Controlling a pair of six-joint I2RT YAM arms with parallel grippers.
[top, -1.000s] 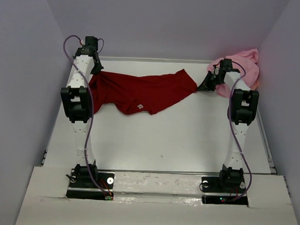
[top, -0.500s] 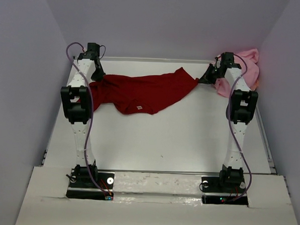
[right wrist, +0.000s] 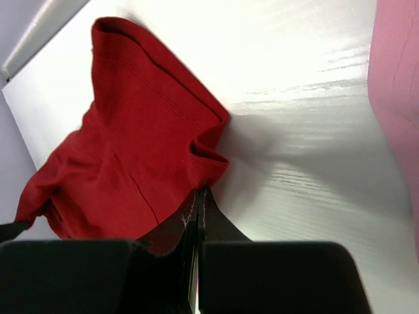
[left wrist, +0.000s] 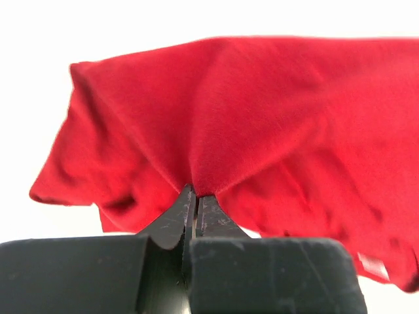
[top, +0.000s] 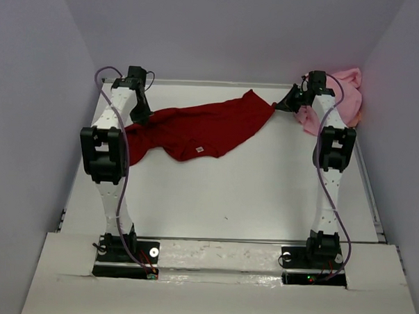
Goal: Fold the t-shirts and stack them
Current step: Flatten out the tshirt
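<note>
left gripper [left wrist: 195, 195] — clamped on dark red t-shirt [top: 204, 125] edge | right gripper [right wrist: 198, 193] — clamped on its opposite end | pink t-shirt [top: 346, 86] bunched at far-right corner

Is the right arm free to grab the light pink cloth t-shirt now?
Probably not: the light pink t-shirt lies beside the right pincer, which is shut on the dark red cloth t-shirt.

We see the soft light pink cloth shirt [top: 349, 85] only partly, since the right arm [top: 332, 145] covers its left side.
</note>
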